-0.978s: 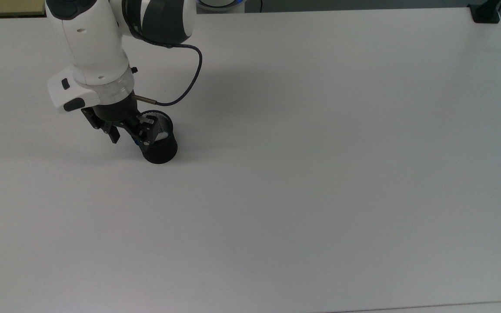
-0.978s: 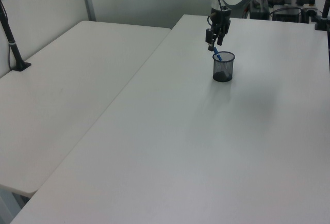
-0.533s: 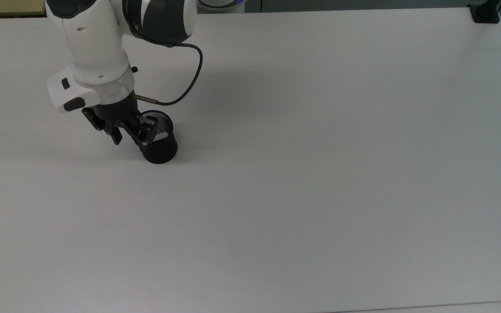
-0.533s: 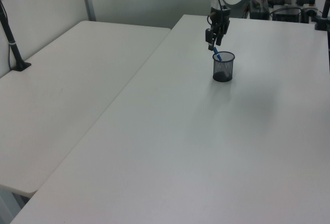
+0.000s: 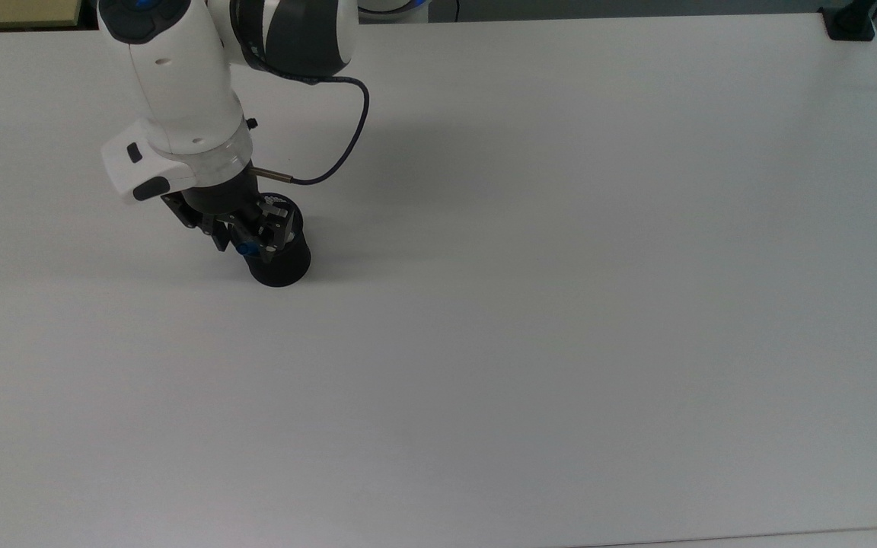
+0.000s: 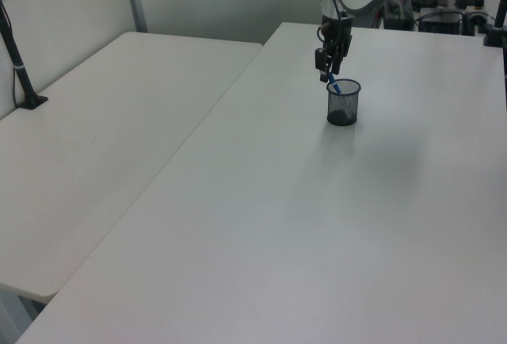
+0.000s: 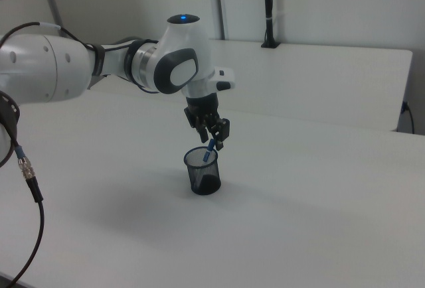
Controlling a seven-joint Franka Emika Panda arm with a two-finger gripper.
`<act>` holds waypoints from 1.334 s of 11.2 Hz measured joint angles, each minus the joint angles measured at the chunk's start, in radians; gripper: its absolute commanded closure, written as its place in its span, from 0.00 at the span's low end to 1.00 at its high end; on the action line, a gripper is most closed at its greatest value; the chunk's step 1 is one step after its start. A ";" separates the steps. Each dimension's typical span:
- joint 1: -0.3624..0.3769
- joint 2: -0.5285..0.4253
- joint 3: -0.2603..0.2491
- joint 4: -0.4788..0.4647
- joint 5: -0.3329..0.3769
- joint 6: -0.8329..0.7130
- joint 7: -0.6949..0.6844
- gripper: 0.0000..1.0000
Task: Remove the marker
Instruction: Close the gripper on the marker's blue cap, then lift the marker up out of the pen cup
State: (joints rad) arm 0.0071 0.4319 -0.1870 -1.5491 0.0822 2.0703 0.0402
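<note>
Around the marker (image 7: 210, 151) top, gripper (image 7: 213, 139) part open above the mesh cup (image 7: 202, 172), centre frame; close, then lift straight, avoid tipping cup.

— Where is everything?
— The black mesh cup (image 5: 280, 262) stands on the white tabletop (image 5: 560, 304), toward the top view's left. The slim marker with the blue cap (image 7: 208, 152) leans inside it. My hand (image 7: 214, 139) hangs just above the cup's rim, around the marker's top.

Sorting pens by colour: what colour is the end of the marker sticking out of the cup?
Blue. The marker leans out of the black mesh cup; the right view shows it best.
</note>
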 measured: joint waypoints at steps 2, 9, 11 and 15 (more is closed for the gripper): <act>0.003 0.001 0.001 0.000 0.000 -0.018 -0.012 0.73; 0.011 0.001 0.001 0.001 -0.004 -0.028 -0.069 0.97; 0.010 -0.001 0.000 0.001 -0.004 -0.036 -0.073 0.97; 0.007 -0.061 -0.008 0.017 -0.002 -0.067 -0.073 0.97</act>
State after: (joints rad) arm 0.0137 0.3711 -0.1952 -1.5323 0.0803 2.0028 -0.0325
